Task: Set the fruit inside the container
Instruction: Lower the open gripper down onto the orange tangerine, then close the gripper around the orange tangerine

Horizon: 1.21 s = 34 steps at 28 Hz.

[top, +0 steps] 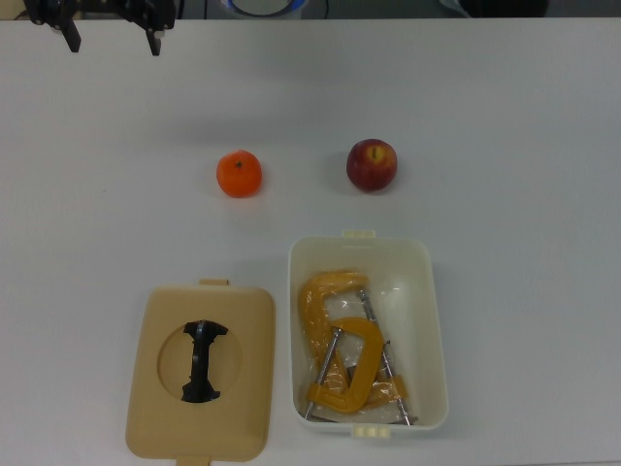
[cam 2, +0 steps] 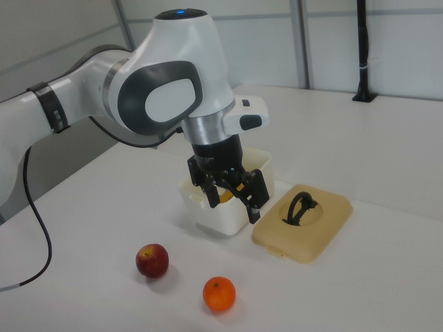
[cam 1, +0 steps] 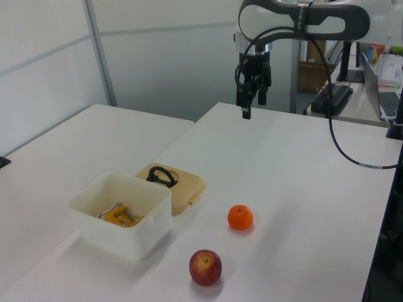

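An orange mandarin [top: 239, 174] [cam 1: 240, 217] [cam 2: 219, 293] and a dark red apple [top: 372, 165] [cam 1: 205, 267] [cam 2: 152, 261] lie apart on the white table, both outside the cream-white tub [top: 434, 320] [cam 1: 126, 242] [cam 2: 225, 221]. The tub stands just below the apple in the top view. My gripper [top: 114, 46] [cam 1: 252, 107] [cam 2: 232, 207] hangs open and empty above the table at the top view's upper left, well away from both fruits. In the right view it hides part of the tub.
Orange-yellow C-clamps [top: 340, 349] [cam 1: 119, 216] lie inside the tub. A flat tan lid [top: 243, 408] [cam 1: 189, 192] [cam 2: 325, 228] with a round recess and a black handle lies next to the tub, at the top view's lower left.
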Tool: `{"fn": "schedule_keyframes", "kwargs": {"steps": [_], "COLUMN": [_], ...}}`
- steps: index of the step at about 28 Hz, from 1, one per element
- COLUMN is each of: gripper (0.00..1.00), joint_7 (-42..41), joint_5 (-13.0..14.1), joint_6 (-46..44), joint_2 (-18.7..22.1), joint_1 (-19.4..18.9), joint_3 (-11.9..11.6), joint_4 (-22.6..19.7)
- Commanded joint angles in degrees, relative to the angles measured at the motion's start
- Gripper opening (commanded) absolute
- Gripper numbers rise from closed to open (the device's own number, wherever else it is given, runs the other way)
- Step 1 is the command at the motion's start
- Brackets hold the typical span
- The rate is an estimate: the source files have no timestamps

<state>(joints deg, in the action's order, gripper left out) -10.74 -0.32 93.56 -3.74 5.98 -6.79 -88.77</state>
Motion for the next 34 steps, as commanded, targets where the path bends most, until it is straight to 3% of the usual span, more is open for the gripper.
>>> {"fn": "schedule_keyframes", "kwargs": {"steps": [1,10,18,22,24,28,34], "gripper": [1.0,1.0,1.0,1.0,1.0,1.0,1.0], "joint_7": [-1.11,-1.3,4.31,10.99,17.31,23.39,23.84], "joint_5": [0.93,1.02,0.23,-3.1,-7.14,-10.57,-10.67], "joint_6": [0.48,4.17,17.69,27.09,34.12,39.15,40.21], "joint_2": [0.49,0.75,1.72,1.11,0.49,-2.48,-4.34], "joint_1": [-0.26,-2.98,-8.69,-12.73,-14.94,-15.29,-15.2], "joint_3": [-0.07,0.9,1.07,1.07,1.07,1.07,1.07], "joint_4": [-1.65,-8.87,-21.08,-27.93,-32.24,-33.4,-33.4]}}
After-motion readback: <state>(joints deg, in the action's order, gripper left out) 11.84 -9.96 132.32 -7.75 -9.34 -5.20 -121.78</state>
